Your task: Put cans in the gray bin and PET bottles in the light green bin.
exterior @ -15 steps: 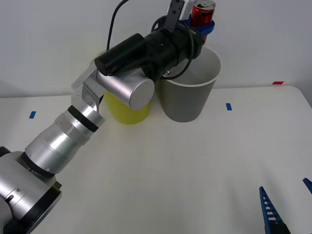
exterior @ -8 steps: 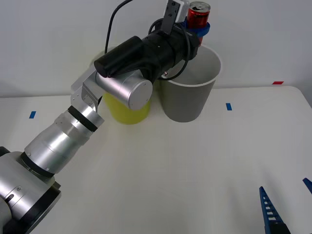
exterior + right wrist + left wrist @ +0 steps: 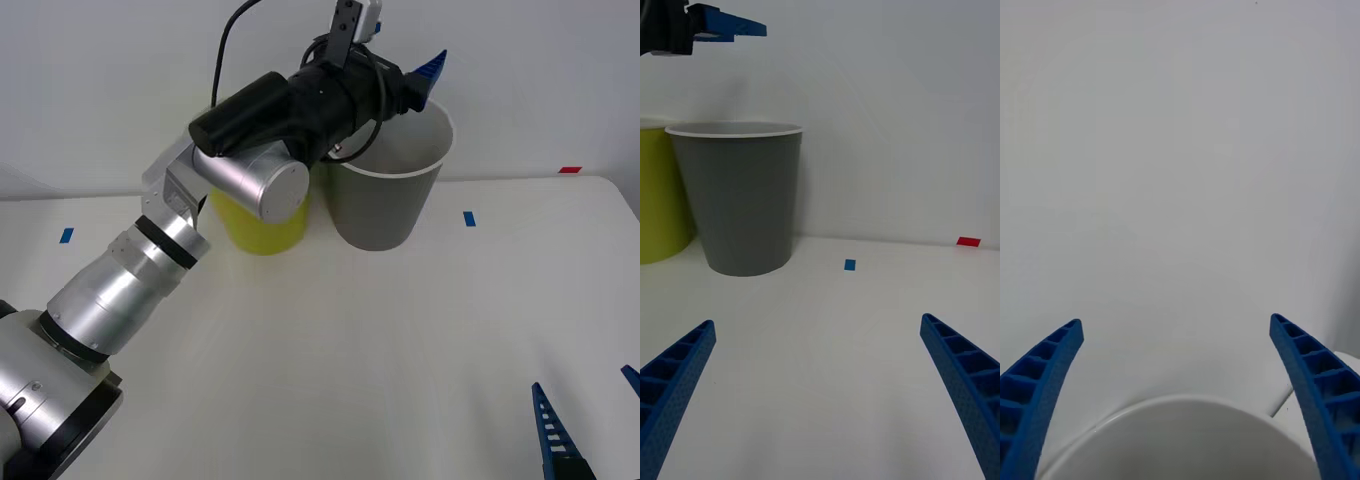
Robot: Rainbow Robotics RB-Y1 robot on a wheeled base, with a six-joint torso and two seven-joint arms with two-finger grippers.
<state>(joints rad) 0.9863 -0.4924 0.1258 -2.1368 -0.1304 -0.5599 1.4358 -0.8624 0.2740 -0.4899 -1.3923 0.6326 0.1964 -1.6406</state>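
Gray bin (image 3: 385,190) stands on the worktop (image 3: 330,350), directly under the left pincer (image 3: 425,72), whose blue fingers (image 3: 1045,382) are spread wide and hold nothing above the bin's white rim. Light green bin (image 3: 258,225) sits just beside it, under that arm. Right pincer (image 3: 820,390) rests low over the worktop, well apart, fingers parted and empty.

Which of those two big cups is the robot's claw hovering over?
The gray bin: the open left gripper hangs above its rim; the light green bin stands beside it.
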